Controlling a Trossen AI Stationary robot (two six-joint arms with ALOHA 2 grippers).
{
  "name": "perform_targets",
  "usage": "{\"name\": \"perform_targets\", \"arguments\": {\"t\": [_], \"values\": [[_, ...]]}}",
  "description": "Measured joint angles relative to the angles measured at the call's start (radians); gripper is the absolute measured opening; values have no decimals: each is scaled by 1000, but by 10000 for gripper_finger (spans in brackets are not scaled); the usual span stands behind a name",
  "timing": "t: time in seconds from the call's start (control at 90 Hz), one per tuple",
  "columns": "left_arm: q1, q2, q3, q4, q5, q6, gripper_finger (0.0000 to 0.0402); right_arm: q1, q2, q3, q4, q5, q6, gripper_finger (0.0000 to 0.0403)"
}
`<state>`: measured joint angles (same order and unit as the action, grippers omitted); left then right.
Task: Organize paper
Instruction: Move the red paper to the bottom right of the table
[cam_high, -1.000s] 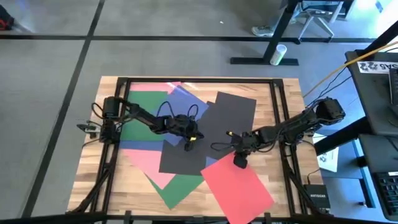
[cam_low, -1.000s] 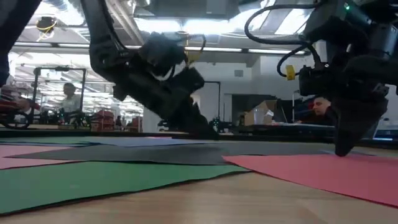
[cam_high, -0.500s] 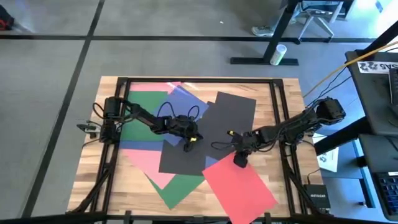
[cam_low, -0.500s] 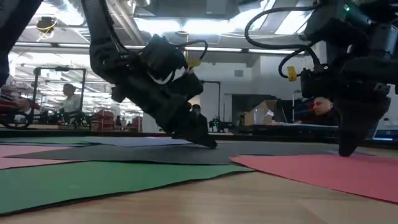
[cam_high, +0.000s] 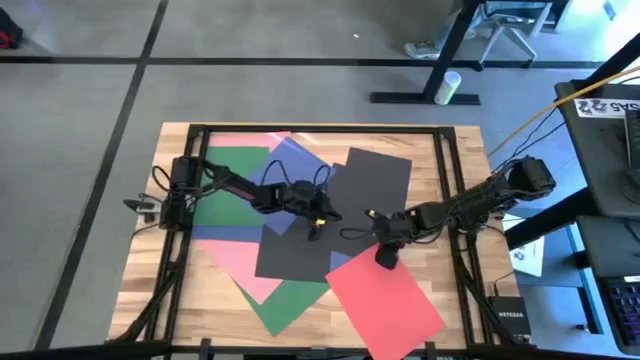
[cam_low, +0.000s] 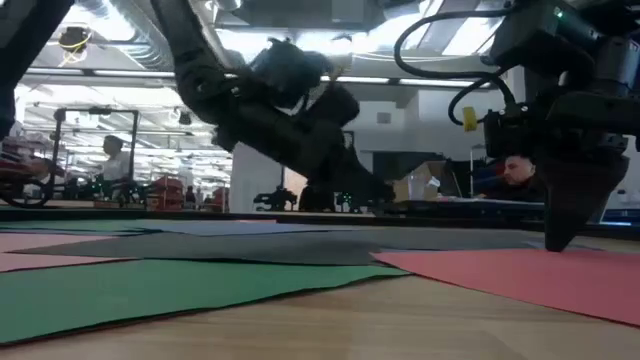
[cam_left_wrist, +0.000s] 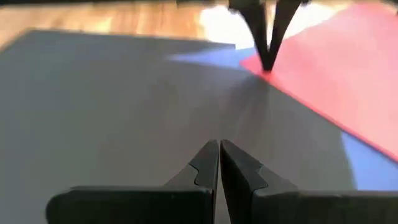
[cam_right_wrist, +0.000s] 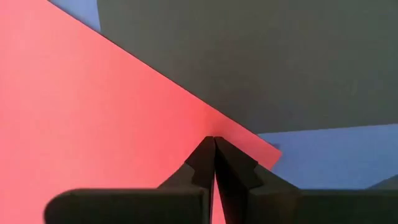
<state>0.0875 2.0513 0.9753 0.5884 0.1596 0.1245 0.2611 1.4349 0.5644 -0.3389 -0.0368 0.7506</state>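
Several paper sheets lie overlapping on the wooden table: a black sheet (cam_high: 335, 210) in the middle, a red sheet (cam_high: 385, 305) at the near right, and green (cam_high: 235, 185), blue (cam_high: 290, 160) and pink (cam_high: 235, 255) sheets to the left. The black sheet lies over the blue and pink ones. My left gripper (cam_high: 318, 228) is shut and slants down over the black sheet (cam_left_wrist: 124, 106). My right gripper (cam_high: 383, 258) is shut, with its tips at the red sheet's far corner (cam_right_wrist: 93, 112). My left gripper points its shut fingertips (cam_left_wrist: 219, 149) at the middle of the black sheet; I cannot tell whether they touch it. My right gripper presses its shut fingertips (cam_right_wrist: 214, 142) down on the red sheet close to its far corner (cam_right_wrist: 249, 140), coming from above. The sheet lies flat on the table (cam_low: 520, 275).
A dark frame of rails (cam_high: 445, 170) runs around the table. A second green sheet (cam_high: 285, 305) sticks out at the near side. Bare wood (cam_high: 150, 290) shows at the near left. A white printed sheet (cam_high: 527, 255) and a black box (cam_high: 505, 318) lie off the table's right side.
My left gripper has moved over the black sheet toward the table's right edge, closer to my right gripper, and has stayed shut. The black sheet has kept its place.
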Motion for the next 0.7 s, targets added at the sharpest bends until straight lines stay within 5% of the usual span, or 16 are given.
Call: {"name": "perform_targets", "arguments": {"t": [0.7], "values": [[11,35,-3,-150,-52,-11,0,0,-18,14,-145,-2,91,0]]}}
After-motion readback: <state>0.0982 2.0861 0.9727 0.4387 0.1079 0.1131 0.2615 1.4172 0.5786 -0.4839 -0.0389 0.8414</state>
